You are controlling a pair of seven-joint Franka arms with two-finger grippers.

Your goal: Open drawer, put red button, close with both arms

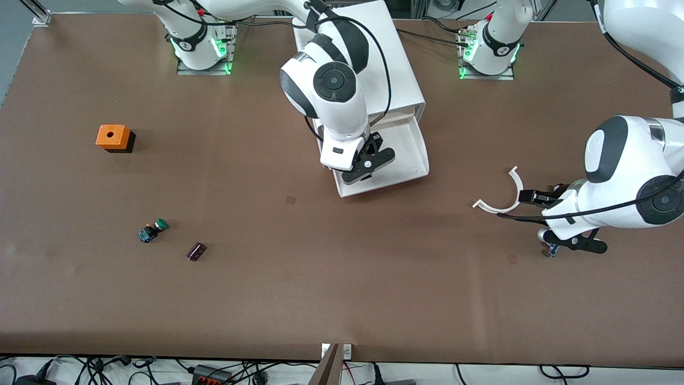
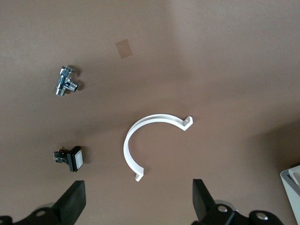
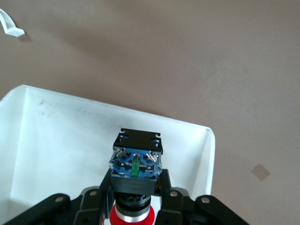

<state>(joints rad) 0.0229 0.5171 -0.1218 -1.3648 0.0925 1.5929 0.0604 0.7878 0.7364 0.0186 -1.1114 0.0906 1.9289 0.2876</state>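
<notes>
Your right end effector (image 3: 133, 197) clamps the red button (image 3: 136, 161), small, rigid, likely light, by its body over the open drawer (image 1: 414, 155); the left end effector (image 2: 138, 201) waits open above the table (image 1: 320, 278).

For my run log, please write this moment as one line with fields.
drawer: open | red button: held by right gripper over drawer | left gripper: open, waits over white clip

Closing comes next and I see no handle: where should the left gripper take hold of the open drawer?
Probably pinch the drawer by its front wall from above, one finger inside, one outside: it's a thin upright lip, no handle showing. Choose its left-arm end; the right gripper holds the red button over the other end. The left gripper is open.
</notes>
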